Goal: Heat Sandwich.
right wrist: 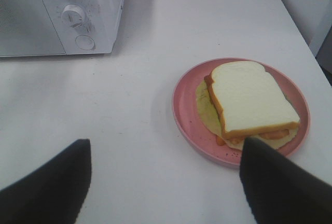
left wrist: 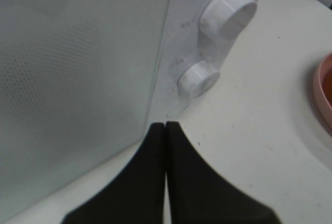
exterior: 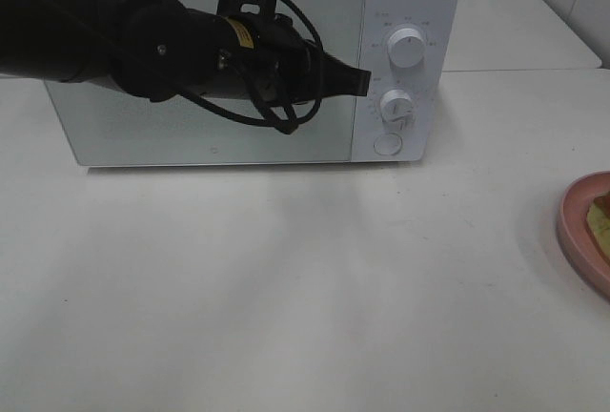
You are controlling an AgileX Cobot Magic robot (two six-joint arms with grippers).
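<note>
**A:** Exterior high view: left gripper (exterior: pixel 360 79) pressed shut, tips at the white boxy microwave's (exterior: pixel 143 135) glass door seam beside the round white dials (exterior: pixel 408 50). Door closed.

**B:** Right wrist view: right gripper (right wrist: pixel 165 169) spread wide, holding nothing. White-bread sandwich with yellow-green filling (right wrist: pixel 250 105) just beyond its tips, flat on the round pink plate (right wrist: pixel 182 112), well right of the microwave. Long axis hard to call, roughly square. Clearly nearer the right arm. White tabletop (exterior: pixel 286 288), plenty of room.
</note>
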